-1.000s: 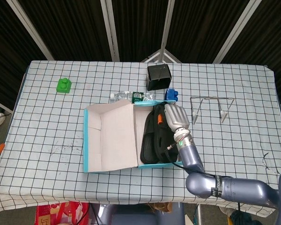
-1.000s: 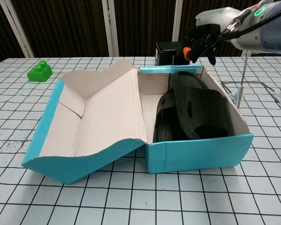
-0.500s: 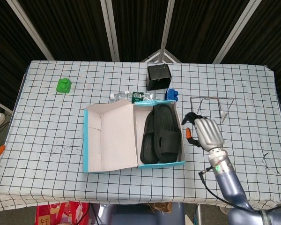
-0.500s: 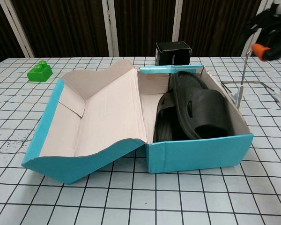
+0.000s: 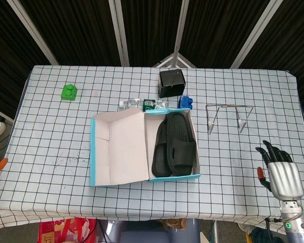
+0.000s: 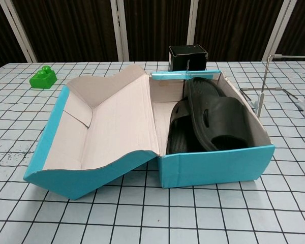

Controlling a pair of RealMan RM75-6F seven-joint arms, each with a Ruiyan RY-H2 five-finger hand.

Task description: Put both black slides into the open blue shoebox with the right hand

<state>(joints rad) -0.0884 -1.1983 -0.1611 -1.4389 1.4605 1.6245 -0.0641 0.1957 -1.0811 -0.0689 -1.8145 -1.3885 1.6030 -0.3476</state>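
Note:
The open blue shoebox (image 5: 92, 152) lies in the middle of the table, its lid folded out to the left. Both black slides are inside its right half: one slide (image 5: 181, 144) lies partly on top of the other slide (image 5: 161, 154). The chest view shows the same, with the upper slide (image 6: 216, 119) leaning over the lower slide (image 6: 178, 134) behind the box's blue front wall (image 6: 213, 165). My right hand (image 5: 279, 173) hovers off the table's near right corner, fingers stretched out and holding nothing. It is far from the box. My left hand's fingertips show at the left edge of the head view.
A green block (image 5: 69, 92) sits at the far left. Behind the box are a black container (image 5: 172, 82), a lying water bottle (image 5: 142, 104) and a small blue block (image 5: 186, 102). A wire rack (image 5: 228, 115) stands right of the box.
My right hand has pulled away from above the slides, moving right and toward the table's near edge, out of the chest view. The slides stay in the box.

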